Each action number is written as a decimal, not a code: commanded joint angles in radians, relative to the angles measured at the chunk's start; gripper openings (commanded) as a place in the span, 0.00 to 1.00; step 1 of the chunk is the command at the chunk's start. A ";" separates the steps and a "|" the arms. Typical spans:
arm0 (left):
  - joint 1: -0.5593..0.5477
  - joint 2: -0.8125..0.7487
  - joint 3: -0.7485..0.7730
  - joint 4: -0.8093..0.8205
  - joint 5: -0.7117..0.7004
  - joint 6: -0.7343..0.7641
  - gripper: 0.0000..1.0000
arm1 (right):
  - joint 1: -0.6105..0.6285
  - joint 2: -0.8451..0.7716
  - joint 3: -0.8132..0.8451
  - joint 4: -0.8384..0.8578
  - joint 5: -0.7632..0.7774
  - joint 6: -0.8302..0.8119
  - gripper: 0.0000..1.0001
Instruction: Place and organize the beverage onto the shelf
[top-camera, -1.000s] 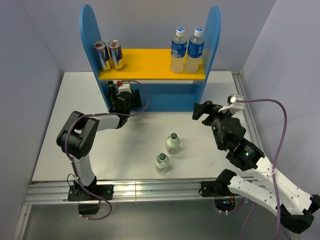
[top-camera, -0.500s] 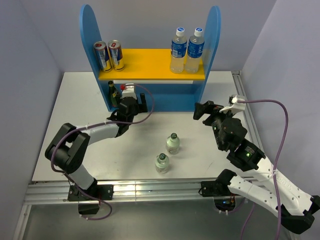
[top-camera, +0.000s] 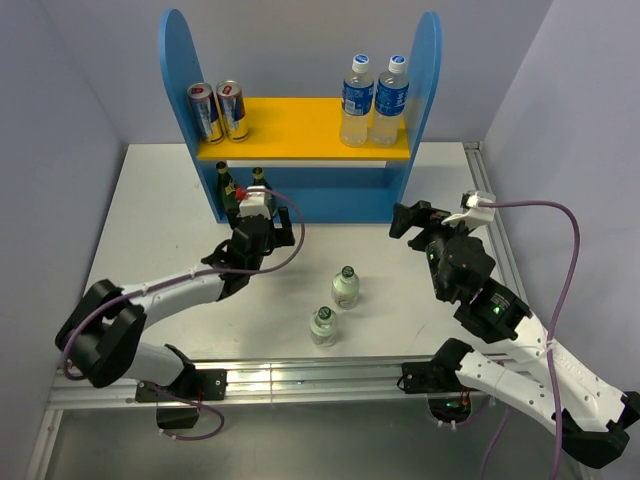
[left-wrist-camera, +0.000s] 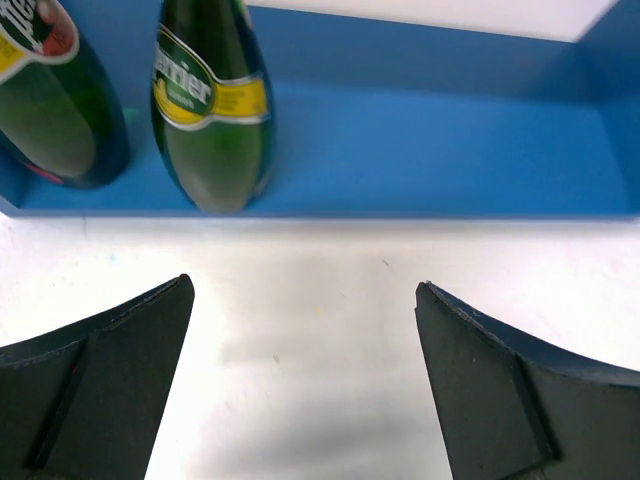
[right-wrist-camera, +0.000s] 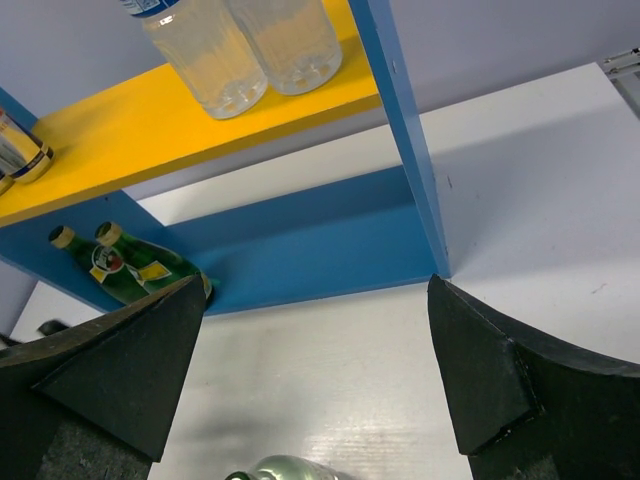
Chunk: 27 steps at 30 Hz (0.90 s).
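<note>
The shelf stands at the back of the table. Two clear plastic bottles stand on the right of its yellow board, also in the right wrist view. Two dark green bottles stand upright side by side at the left of the lower level, close ahead in the left wrist view. Two short clear bottles stand on the table. My left gripper is open and empty just in front of the green bottles. My right gripper is open and empty near the shelf's right panel.
Two metal cans stand on the left of the yellow board. The shelf's blue back and right side panel bound the lower level. The top of one short bottle shows just below my right gripper.
My left gripper has let go of the second green bottle beside the first on the lower level and drawn back from the shelf, open. The right arm has hardly moved.
</note>
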 joint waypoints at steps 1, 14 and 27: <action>-0.039 -0.100 -0.049 -0.012 -0.014 -0.033 0.99 | 0.001 0.008 0.001 0.019 0.033 0.002 0.98; -0.135 -0.420 -0.272 0.085 0.023 0.016 0.99 | 0.003 0.043 0.033 0.006 0.048 -0.012 0.98; -0.145 -0.506 -0.198 -0.094 0.115 0.019 0.99 | 0.001 0.040 0.021 0.059 0.034 -0.047 0.98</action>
